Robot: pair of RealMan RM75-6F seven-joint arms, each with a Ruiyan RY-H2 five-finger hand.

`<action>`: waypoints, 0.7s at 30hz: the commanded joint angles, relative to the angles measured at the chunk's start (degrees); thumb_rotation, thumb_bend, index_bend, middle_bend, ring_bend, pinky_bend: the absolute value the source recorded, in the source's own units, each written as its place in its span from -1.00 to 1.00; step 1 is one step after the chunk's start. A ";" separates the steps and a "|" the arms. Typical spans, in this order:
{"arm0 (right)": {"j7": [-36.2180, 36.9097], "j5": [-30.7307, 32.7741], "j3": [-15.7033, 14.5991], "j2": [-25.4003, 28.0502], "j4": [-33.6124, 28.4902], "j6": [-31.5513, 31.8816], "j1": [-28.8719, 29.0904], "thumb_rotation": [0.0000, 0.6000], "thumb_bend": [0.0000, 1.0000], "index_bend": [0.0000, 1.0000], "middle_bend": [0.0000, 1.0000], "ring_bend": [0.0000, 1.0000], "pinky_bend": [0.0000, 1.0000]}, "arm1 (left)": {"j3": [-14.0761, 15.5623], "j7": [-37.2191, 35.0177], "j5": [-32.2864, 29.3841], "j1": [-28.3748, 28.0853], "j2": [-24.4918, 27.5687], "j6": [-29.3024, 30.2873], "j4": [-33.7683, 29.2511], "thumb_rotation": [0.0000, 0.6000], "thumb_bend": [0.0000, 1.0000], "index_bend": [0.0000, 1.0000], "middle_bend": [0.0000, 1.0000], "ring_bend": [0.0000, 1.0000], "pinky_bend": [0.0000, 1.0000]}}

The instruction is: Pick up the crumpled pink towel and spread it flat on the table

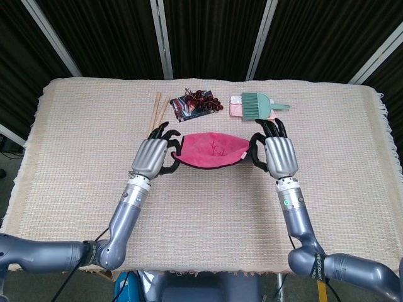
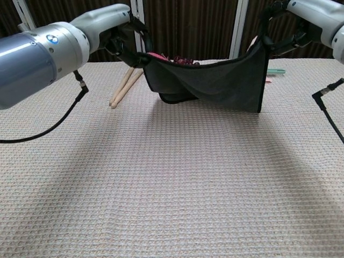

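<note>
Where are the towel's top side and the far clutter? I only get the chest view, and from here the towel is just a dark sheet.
Observer: From the head view the towel shows pink on top, sagging between the left hand and right hand.
Operator: What lies behind it? I only make out sticks.
Observer: Beyond the sticks there is a small packet with dark red grapes, then a green dustpan further right.
Operator: Is the towel over any of those?
Observer: No. From above it hangs nearer the robot than all three, over bare tablecloth.
</note>
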 commanded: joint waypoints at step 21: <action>-0.30 -4.20 -4.66 -1.70 -3.16 2.31 -5.09 1.00 0.12 0.08 -0.64 -0.72 -0.97 | 6.29 -1.22 4.09 6.37 0.37 0.94 -4.56 1.00 0.05 0.25 -0.57 -0.99 -0.75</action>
